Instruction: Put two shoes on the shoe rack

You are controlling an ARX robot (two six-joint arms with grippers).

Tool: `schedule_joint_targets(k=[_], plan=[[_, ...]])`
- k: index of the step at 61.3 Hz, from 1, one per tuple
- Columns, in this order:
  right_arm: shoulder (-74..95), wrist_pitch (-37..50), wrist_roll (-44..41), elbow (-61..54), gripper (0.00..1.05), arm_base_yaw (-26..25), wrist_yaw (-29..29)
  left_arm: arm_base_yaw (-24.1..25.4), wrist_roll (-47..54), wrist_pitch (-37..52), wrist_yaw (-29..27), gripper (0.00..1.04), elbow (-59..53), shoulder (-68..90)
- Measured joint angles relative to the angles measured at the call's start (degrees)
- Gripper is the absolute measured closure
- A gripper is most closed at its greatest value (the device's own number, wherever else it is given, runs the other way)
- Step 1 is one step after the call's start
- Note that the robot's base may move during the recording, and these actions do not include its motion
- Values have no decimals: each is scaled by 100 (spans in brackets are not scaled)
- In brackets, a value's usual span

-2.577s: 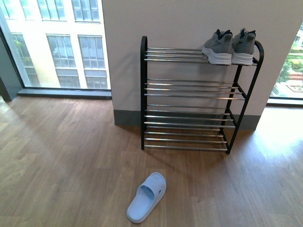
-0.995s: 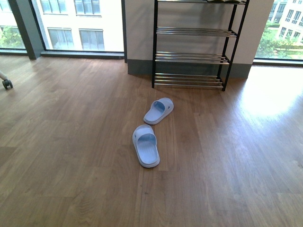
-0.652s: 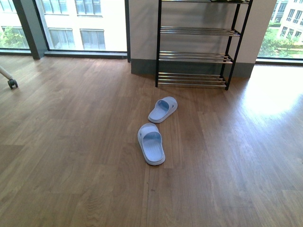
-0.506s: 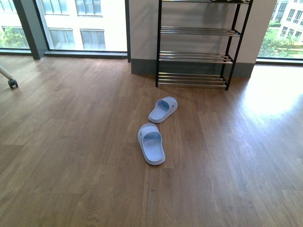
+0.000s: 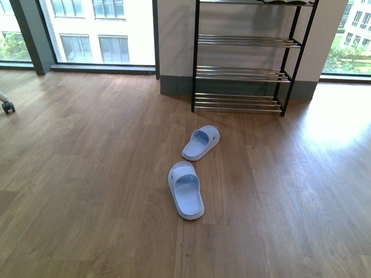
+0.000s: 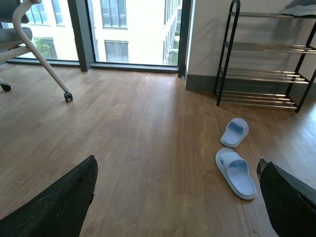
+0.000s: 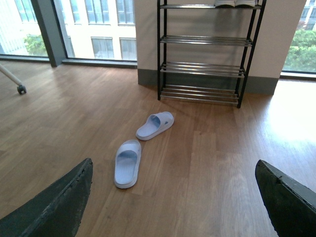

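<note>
Between the black fingers (image 6: 59, 202) of the left gripper (image 6: 177, 162) there was only bare floor: they stood spread wide, gripping nothing. The right gripper (image 7: 174, 164) was just as open and empty.

In the front view two pale blue slippers (image 5: 185, 190) lay at 12 o'clock, one just beyond the other, between the robot and the shoe rack (image 5: 195, 58). The rack stood against the wall at about 1 o'clock. The grey sneakers (image 7: 234, 3) sat on its top tier, toward the 1 o'clock end, with only their white soles showing at the edge of the picture. How squarely they rested on the thin bars could not be told.

The task was not yet done, and the risks lay in further motion. An advance toward 12 o'clock could run over a slipper, one of the task shoes. A bump against the light frame could shake the sneakers off.
</note>
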Motion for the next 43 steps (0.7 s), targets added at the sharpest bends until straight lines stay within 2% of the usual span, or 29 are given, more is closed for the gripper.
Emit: schedule_joint_targets(k=[43], plan=[[7,0,0,0,9,0,0,0,0,0,0,9,0,0]])
